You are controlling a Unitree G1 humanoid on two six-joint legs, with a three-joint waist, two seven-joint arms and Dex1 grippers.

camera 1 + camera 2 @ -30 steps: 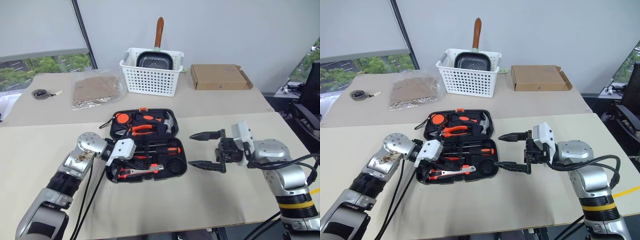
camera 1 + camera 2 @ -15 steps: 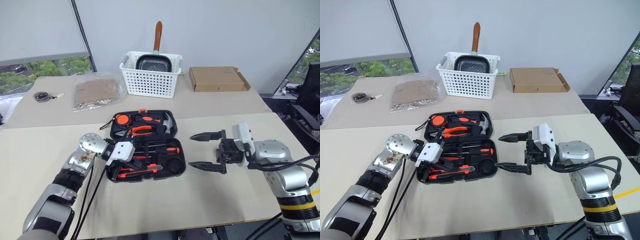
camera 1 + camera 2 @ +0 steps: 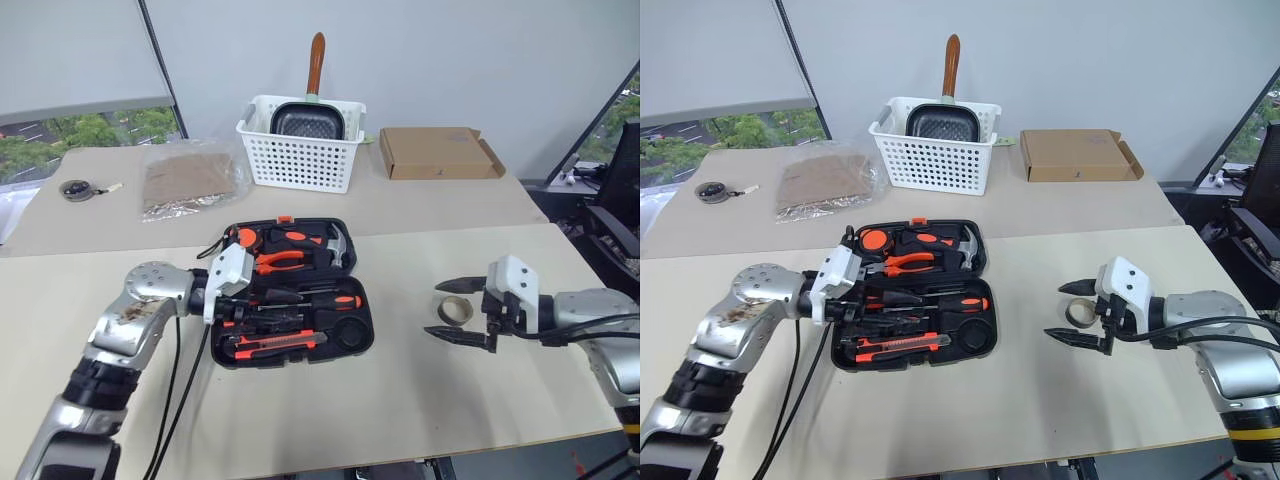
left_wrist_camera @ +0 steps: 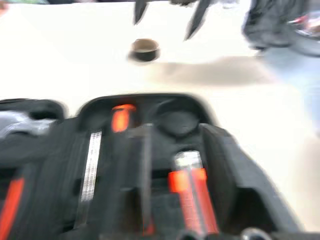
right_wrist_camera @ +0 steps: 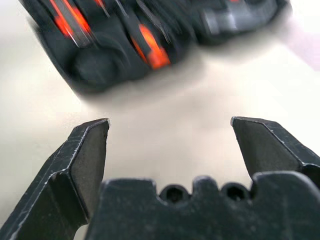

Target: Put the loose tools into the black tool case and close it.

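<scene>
Centrally in the head view, the open black case lay on the table with the left gripper over its left side, fingers unreadable, while right of it the wide-open right gripper straddled the tape roll.

The black tool case lies open and flat on the table's near half, left of centre — lid half toward the far edge, orange latch at its far rim. Its recesses hold two black-and-orange screwdrivers and an orange-black utility knife (round recess empty). The small grey tape roll lies loose on the table, well right of the case.
</scene>
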